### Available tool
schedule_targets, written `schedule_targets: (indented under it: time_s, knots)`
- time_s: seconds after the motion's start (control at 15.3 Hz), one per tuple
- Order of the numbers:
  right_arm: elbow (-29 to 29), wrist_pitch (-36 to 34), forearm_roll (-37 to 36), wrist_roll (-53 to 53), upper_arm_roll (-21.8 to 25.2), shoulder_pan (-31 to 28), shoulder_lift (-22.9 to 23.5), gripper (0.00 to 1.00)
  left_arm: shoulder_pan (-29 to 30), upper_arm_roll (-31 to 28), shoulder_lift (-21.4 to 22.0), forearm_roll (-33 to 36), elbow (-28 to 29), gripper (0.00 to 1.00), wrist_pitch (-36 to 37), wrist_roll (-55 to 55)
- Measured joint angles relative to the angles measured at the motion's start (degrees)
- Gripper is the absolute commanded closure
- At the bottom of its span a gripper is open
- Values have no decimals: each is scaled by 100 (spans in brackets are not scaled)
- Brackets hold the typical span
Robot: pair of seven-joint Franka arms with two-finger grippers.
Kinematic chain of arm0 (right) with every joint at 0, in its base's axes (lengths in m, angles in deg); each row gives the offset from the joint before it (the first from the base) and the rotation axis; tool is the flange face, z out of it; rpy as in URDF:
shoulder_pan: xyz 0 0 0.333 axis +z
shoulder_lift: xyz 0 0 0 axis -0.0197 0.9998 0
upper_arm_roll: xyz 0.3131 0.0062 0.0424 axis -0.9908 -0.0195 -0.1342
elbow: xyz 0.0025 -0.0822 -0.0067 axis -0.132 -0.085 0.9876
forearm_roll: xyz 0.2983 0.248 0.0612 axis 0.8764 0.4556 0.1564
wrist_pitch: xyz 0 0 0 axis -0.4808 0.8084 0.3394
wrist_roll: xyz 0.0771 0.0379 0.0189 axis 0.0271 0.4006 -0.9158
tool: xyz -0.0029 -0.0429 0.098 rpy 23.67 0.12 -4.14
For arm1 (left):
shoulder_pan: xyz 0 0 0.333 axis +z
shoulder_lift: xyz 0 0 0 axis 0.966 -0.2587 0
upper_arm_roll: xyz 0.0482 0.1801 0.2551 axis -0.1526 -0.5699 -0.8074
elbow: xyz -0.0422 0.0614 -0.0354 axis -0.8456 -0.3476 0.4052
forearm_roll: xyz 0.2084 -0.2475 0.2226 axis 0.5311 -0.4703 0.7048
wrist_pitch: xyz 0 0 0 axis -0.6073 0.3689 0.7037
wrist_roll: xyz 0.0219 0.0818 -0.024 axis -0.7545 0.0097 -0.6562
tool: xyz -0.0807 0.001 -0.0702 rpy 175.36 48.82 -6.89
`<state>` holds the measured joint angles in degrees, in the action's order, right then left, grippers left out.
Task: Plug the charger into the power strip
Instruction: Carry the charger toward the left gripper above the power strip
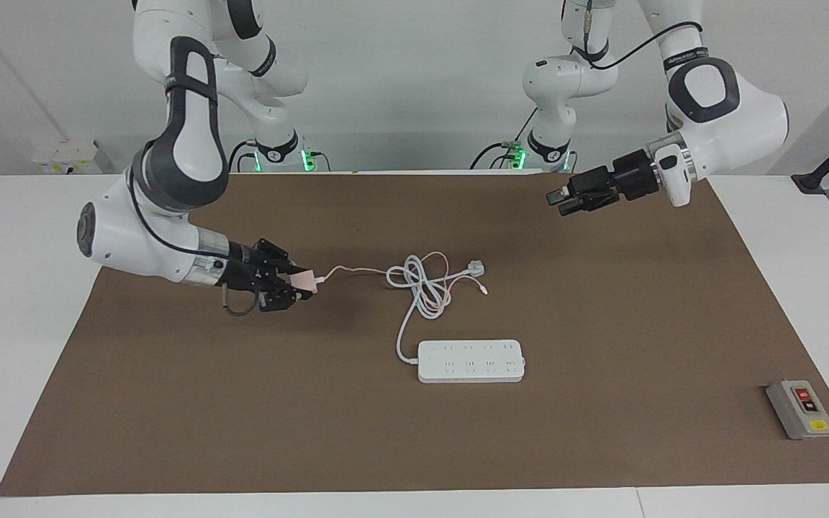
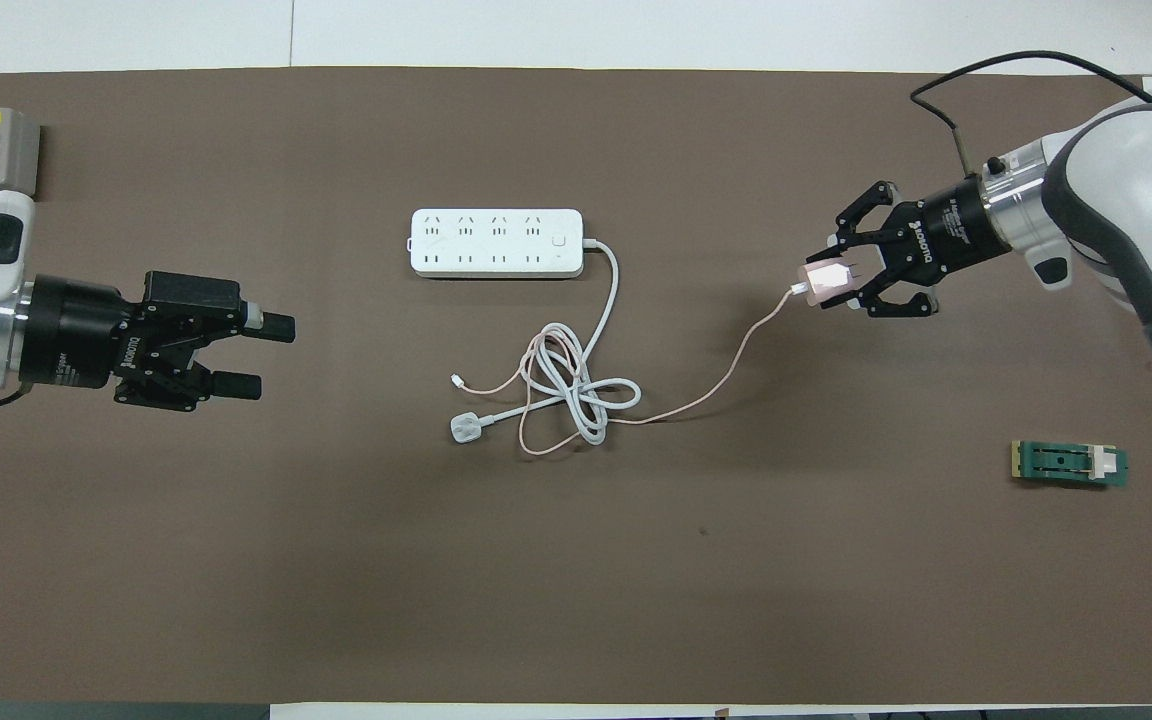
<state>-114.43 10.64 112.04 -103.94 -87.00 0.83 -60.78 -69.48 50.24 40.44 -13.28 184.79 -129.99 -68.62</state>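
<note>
Pink charger [image 2: 829,283] in right gripper [image 2: 836,284] above mat [image 2: 576,560], power strip [image 2: 496,243] well apart

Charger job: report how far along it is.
Done: the right gripper has the charger in its grasp, lifted off the mat. In hand: carrying it, its pink cable trailing to the tangle. Left: reaching the power strip, whose sockets sit unused, and plugging in. The left gripper is moving, open.

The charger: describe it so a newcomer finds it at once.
On the brown mat, toward the right arm's end, the right gripper holds the charger above the surface. It is a small pale-pink cube trailing a thin pink cable, unlike the white plug.
</note>
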Motion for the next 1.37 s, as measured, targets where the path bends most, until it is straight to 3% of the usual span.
schedule_targets:
  time_s: [0.52, 0.78, 1.11, 1.37]
  knots:
    - [398, 1173, 173, -1327, -29, 1329, 22, 100, -1, 6, -509, -1751, 185, 0, -126, 2007]
    - [400, 1725, 175, -1738, -29, 1806, 37, 100, -31, 35, -1108, -2811, 196, 0, 151, 3605]
    - [402, 2498, 179, -2320, -31, 2349, 105, 100, -148, 41, -1542, -3158, 87, 0, 144, 4511]
    - [403, 2665, 189, -2708, -31, 2545, 172, 100, -345, 39, -1691, -3264, -136, 0, -146, 5017]
